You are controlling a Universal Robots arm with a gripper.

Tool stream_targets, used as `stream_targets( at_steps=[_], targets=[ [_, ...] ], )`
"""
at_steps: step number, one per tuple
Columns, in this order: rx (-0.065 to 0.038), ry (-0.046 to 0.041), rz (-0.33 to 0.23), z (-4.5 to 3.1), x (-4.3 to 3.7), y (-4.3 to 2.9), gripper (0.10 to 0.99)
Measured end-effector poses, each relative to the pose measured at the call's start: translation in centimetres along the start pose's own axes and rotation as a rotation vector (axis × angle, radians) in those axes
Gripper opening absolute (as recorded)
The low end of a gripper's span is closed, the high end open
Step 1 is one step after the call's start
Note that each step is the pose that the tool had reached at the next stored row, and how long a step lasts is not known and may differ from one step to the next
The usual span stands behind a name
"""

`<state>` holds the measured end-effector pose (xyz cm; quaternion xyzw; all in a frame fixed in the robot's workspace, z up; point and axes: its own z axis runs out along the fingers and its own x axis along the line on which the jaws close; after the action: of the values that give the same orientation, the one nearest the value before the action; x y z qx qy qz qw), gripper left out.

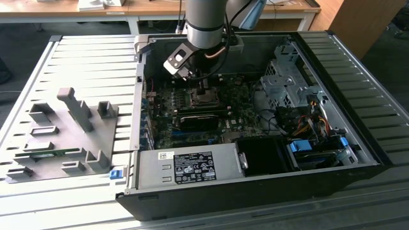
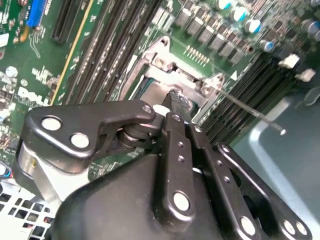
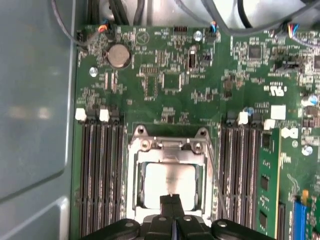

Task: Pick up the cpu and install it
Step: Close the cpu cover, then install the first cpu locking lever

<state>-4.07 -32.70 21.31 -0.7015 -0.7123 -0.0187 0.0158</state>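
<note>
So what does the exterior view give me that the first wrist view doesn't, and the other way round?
Exterior view: the whole open computer case, its power supply, the arm reaching in, and the grey fixture plate outside the case on the exterior view's left.
First wrist view: the cpu lying flat in the socket frame, the coin battery and the memory slots.
Both: the green motherboard and the hand, shut, down at the socket.
</note>
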Motion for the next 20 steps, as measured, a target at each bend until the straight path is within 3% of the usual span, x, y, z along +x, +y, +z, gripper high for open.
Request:
stream_targets(
  at_steps=[9,20],
  targets=[
    [0.000,0.0001,0.000,0.01,-0.02,1.11,0.106],
    [0.000,0.0001,0.000,-0.20,-0.01,1.25,0.106]
  ],
)
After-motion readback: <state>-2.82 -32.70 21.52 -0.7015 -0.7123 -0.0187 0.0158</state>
